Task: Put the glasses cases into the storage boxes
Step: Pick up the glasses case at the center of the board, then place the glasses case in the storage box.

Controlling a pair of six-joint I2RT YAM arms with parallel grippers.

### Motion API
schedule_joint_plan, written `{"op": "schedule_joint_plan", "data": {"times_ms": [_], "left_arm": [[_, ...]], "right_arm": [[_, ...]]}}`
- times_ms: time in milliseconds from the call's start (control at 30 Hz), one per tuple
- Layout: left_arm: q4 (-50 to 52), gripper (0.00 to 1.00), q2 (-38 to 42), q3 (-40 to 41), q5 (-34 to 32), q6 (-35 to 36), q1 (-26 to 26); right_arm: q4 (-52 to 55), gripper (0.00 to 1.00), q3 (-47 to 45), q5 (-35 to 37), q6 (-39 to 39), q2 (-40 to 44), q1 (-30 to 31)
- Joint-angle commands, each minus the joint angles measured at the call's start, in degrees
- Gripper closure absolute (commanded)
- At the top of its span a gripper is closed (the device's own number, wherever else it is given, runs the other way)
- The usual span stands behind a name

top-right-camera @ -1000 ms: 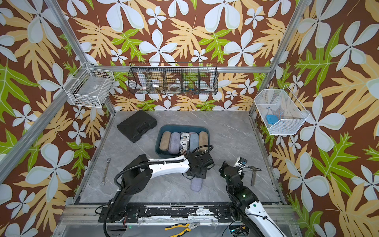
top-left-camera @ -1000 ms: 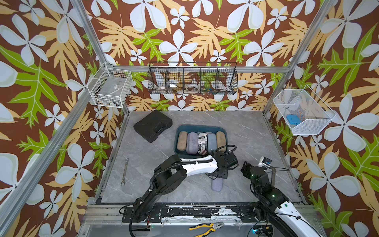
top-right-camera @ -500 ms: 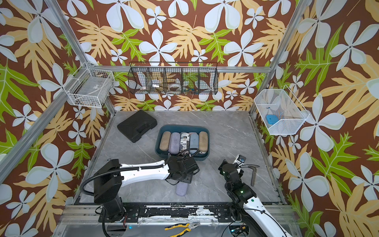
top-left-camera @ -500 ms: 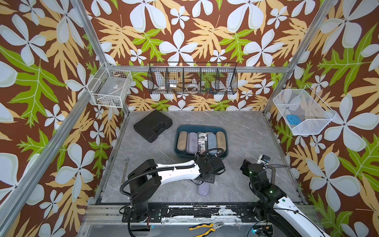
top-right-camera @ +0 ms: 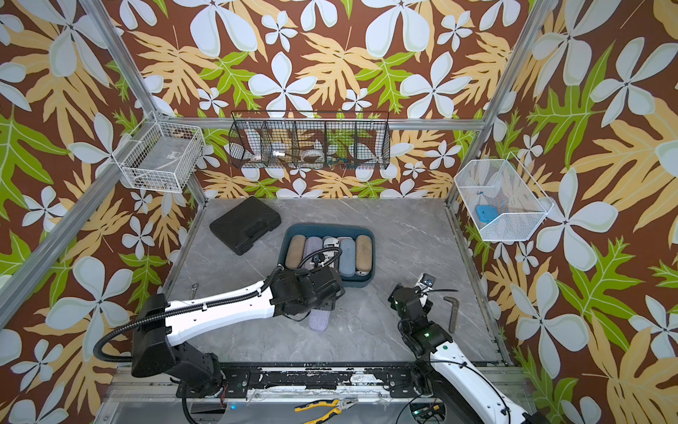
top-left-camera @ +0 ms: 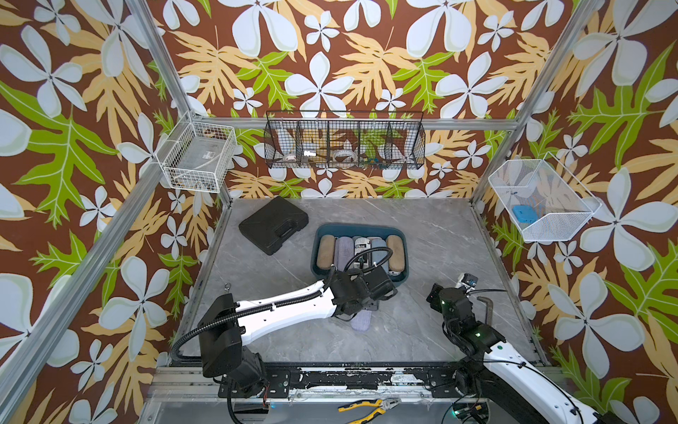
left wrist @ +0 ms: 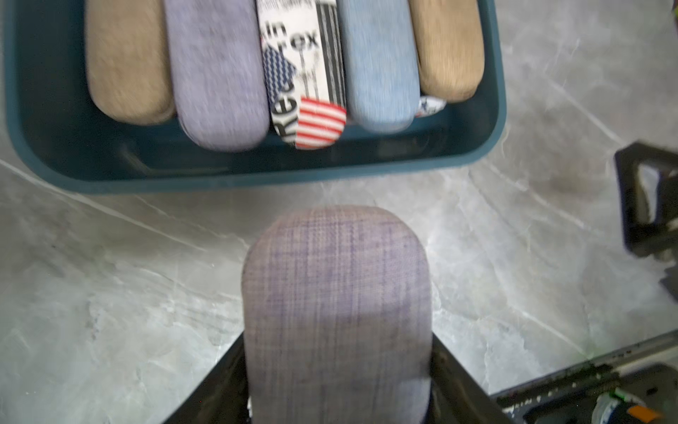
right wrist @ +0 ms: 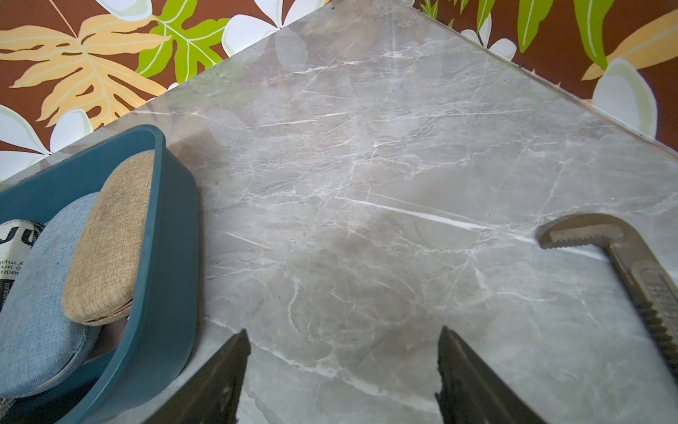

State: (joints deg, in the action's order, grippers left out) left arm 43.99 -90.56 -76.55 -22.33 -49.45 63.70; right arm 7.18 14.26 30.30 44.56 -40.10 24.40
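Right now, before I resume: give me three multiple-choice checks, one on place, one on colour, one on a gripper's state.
1. Where is the black tool case?
A. on the table, beside the tub
B. inside the tub
C. held by the right gripper

2. What colour is the case in the left gripper?
A. pink
B. lavender
C. tan

3. The right gripper is:
A. shut on a case
B. shut on the tub's rim
C. open and empty

Answers:
1 A: it lies flat on the table outside the tub.
2 B: the left wrist view shows lavender fabric between the jaws.
3 C: its jaws stand apart over bare table.
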Motion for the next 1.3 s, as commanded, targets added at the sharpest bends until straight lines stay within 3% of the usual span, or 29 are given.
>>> {"op": "schedule_joint_plan", "data": {"times_ms": [0, 333, 533, 700, 1267], "left_arm": [[0.7, 0.39, 0.61, -1.53, -3.67, 2.71, -2.26], [-7.08, 0.39, 0.6, -4.02, -1.67, 10.45, -14.2], [-11.51, 0.39, -1.75, -4.33, 4.03, 14.47, -23.16], [-11.59, 0.39, -5.57, -5.79, 4.77, 17.09, -27.73], [-9.4, 0.38, -18.76, -12.23, 2.3, 22.32, -32.41]], "right_arm": [[-2.28, 0.2, 0.59, 0.54, -0.08, -1.58, 0.05], [-4.69, 0.2, 2.85, 0.9, -1.22, -7.03, -0.5], [-6.59, 0.2, 4.25, 0.11, -1.44, -10.99, -1.12], [-8.03, 0.2, 5.16, -0.66, -1.55, -14.43, -1.75], [-9.64, 0.2, 7.62, -1.56, -1.82, -20.26, -3.51]]}}
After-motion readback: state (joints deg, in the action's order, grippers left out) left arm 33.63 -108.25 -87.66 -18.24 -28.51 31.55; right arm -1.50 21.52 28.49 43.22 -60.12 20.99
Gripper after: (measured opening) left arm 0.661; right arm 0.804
